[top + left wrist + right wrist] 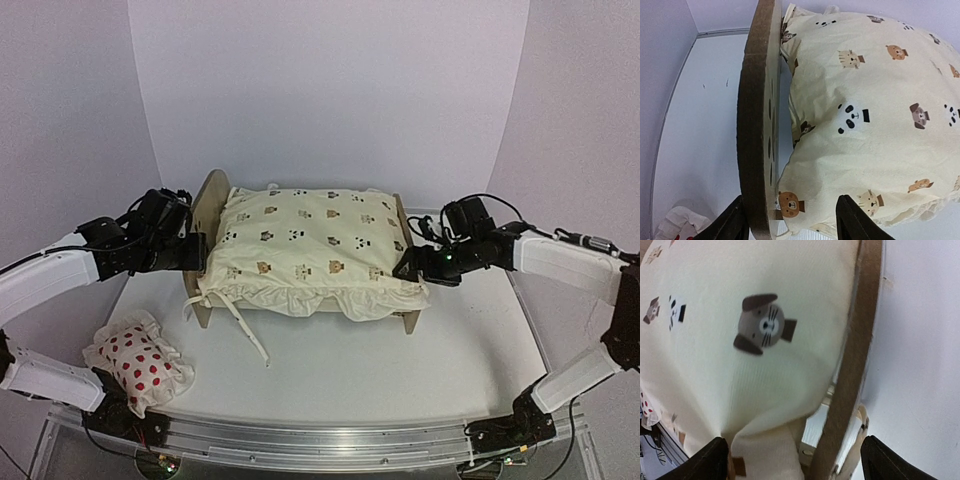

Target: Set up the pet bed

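The pet bed (210,203) stands mid-tabletop (400,370), a bit to the far side, headboard (757,125) on the left and footboard (852,365) on the right, with the cream animal-print cushion (310,240) lying puffed across its top. The left claw (197,252) sits at the headboard's near corner, released, its fingers (732,222) spread to either side of the wood and the cushion corner. The right claw (408,265) gapes wide around the footboard's near corner, gripping nothing, and a red-spotted white pillow (138,362) lies at the near left.
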Controlling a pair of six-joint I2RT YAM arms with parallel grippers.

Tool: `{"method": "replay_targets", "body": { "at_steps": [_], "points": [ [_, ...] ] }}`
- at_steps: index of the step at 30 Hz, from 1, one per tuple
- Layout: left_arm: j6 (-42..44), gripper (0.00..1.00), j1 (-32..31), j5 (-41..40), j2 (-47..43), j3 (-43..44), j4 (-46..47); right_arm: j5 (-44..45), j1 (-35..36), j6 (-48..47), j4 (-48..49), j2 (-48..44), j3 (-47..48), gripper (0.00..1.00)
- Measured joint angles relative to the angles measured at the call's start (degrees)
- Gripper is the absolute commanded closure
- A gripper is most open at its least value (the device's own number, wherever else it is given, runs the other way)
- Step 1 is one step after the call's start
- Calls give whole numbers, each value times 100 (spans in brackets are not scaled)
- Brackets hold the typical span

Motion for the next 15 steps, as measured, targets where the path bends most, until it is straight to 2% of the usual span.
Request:
{"method": "replay_targets", "body": {
  "at_steps": [7, 15],
  "points": [
    [5, 38, -8, 73, 37, 2, 64, 985, 42, -496, 24, -1611, -1095, 4],
    [70, 42, 12, -20, 322, 3, 154, 1566, 41, -838, 418, -1938, -2136, 17]
  ]
}}
